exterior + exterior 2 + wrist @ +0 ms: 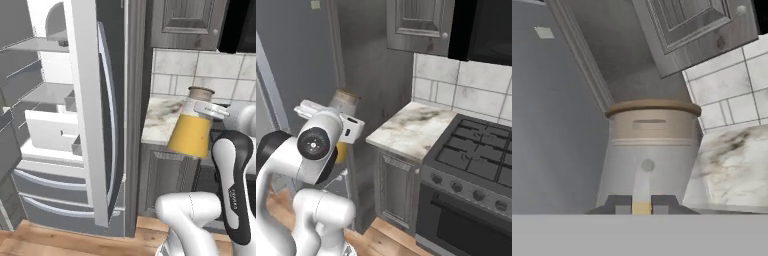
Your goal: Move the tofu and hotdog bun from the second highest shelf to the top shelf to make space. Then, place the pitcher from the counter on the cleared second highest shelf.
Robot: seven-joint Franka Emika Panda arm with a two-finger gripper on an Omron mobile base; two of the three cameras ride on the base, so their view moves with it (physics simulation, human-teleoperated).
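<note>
1. The pitcher [192, 125] hangs in the air at the right centre of the left base view, lifted clear of the worktop [160, 120] and tilted, its lid leaning toward the upper right. I judge it is carried this way because the grip sits high on the thin handle, which lets the wide juice-filled body swing below.

2. The fingers [212, 110] are closed on the handle just under the tan lid, reaching in from the right of the frame. In the hand view the pitcher [648, 145] fills the middle, its collar directly above the two dark fingertips [619, 202] at the bottom, so the handle lies between them.

3. In the right base view the pitcher [343, 120] shows at left centre, mostly hidden behind the arm's wrist, well off the worktop [411, 127] to its right.

4. The open refrigerator stands at the left of the left base view, its pale shelves [47, 92] visible behind the door [92, 110]. The door's edge stands between pitcher and shelves, so the carry likely has to go around it.
</note>
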